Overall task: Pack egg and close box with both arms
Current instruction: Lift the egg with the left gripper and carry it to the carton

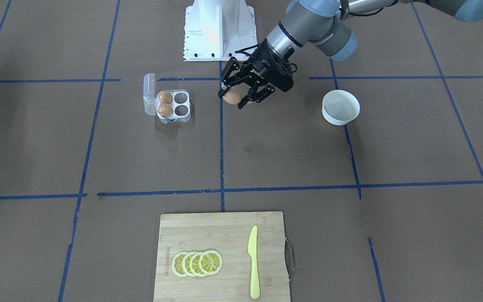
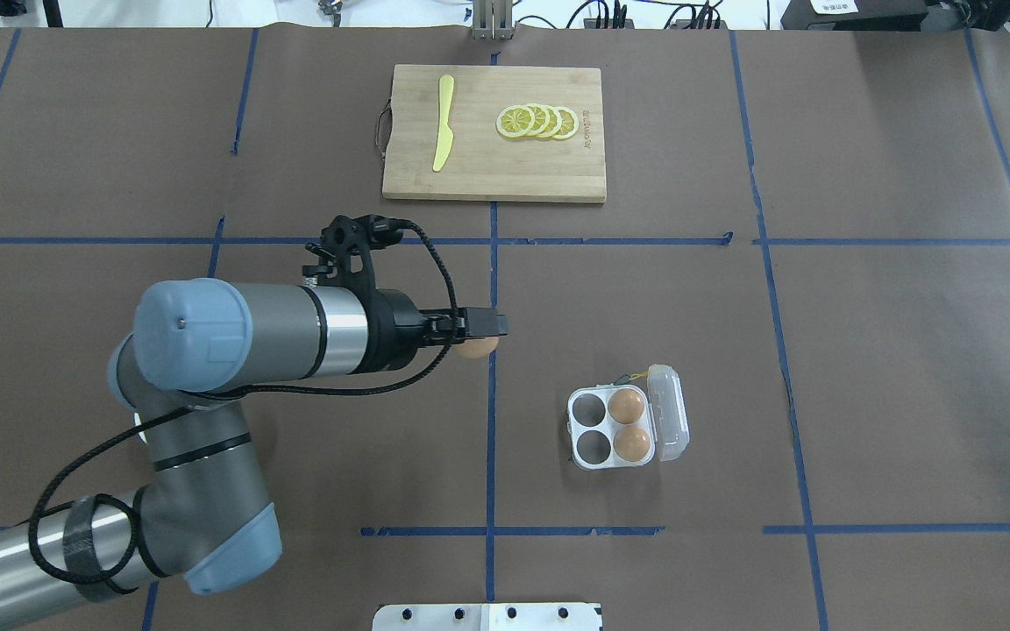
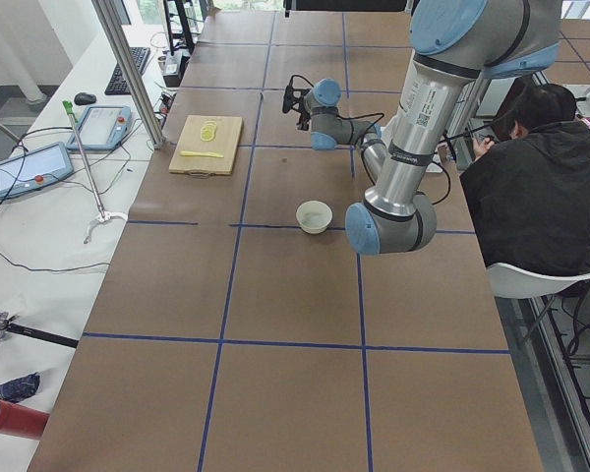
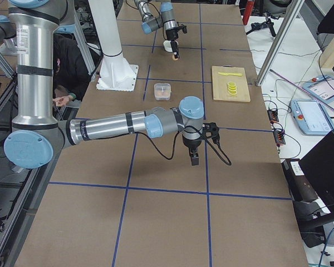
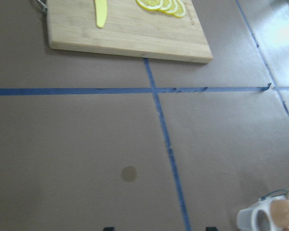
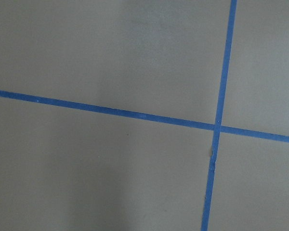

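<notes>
My left gripper [image 1: 236, 97] is shut on an orange-brown egg [image 1: 232, 97] and holds it above the table, between the white bowl [image 1: 341, 107] and the box. In the overhead view the egg [image 2: 477, 347] shows just under the gripper [image 2: 486, 328]. The clear box [image 2: 612, 428] stands open, lid [image 2: 672, 413] folded back, with two eggs [image 2: 628, 406] [image 2: 633, 443] in the cups by the lid and two cups empty. It also shows in the front view [image 1: 168, 104]. My right gripper [image 4: 193, 159] points down over bare table far from the box; I cannot tell whether it is open or shut.
A wooden cutting board [image 2: 494, 162] with lemon slices [image 2: 538, 122] and a yellow knife [image 2: 444, 133] lies at the far side. The white robot base [image 1: 218, 29] stands at the near side. Blue tape lines cross the brown table. A seated person [image 3: 536, 187] is beside the table.
</notes>
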